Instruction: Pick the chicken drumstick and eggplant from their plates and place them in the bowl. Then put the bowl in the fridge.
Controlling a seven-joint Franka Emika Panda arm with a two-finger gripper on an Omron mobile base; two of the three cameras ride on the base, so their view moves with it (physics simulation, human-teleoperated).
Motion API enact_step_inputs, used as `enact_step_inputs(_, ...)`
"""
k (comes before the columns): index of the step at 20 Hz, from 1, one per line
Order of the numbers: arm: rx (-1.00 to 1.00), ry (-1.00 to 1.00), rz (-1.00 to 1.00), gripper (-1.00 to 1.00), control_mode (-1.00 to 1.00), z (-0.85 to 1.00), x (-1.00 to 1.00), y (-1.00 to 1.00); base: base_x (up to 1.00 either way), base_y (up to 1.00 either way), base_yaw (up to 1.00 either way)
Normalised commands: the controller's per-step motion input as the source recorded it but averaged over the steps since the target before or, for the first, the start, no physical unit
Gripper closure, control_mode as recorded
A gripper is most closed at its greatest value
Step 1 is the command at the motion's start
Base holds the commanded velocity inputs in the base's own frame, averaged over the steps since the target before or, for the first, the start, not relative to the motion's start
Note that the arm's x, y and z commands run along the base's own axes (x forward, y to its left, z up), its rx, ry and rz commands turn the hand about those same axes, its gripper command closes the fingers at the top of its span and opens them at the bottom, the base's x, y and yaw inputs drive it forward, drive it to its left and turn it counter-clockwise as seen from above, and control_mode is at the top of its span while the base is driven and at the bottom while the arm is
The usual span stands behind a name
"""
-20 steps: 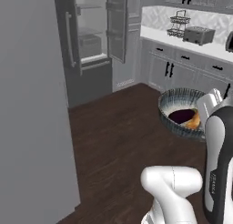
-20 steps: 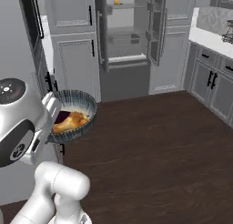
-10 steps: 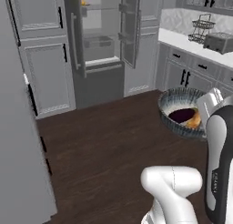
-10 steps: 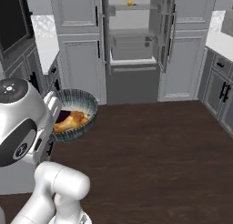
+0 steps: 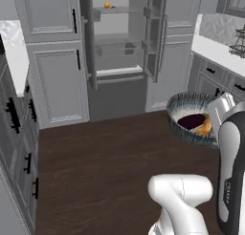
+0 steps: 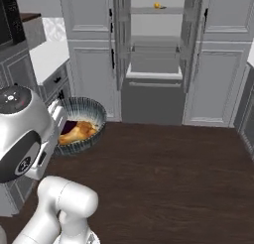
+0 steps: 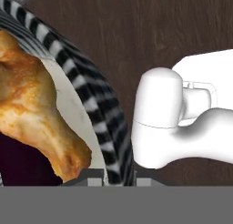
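Holding the bowl point(image 5: 194, 122) up off the floor point(image 5: 105, 167), the arm point(image 5: 232, 172) has it well clear of the fridge point(image 5: 119, 48). Gripper point(image 7: 119, 175) is pinched narrow on the bowl's rim, 1 finger inside and 1 outside the striped wall in the hand view.

Drumstick point(image 7: 32, 114) and eggplant point(image 5: 191, 120) both lie in the bowl, touching. In the right base view the drumstick point(image 6: 77, 132) sits at the front, eggplant point(image 6: 69, 126) behind it.

Fridge stands straight ahead with both doors swung open, pale shelves and a drawer showing. 1 small orange fruit point(image 6: 157, 5) sits on the top shelf.

Light grey cabinets point(image 6: 218, 64) with black handles flank the fridge on both sides. White counter point(image 5: 217, 50) at right in the left base view.
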Motion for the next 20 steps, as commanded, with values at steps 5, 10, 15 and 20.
enact_step_inputs(5, 0.00, 0.00, 0.00, 1.00, 1.00, 0.00, 0.00, 0.00, 1.00, -0.76, 0.21)
enact_step_inputs(10, 0.00, 0.00, 0.00, 1.00, 1.00, 0.00, 0.00, 0.00, 1.00, -0.55, 0.27)
enact_step_inputs(15, 0.00, 0.00, 0.00, 1.00, 1.00, 0.00, 0.00, 0.00, 1.00, -0.48, 0.13)
enact_step_inputs(20, 0.00, 0.00, 0.00, 1.00, 1.00, 0.00, 0.00, 0.00, 1.00, -0.01, -0.07)
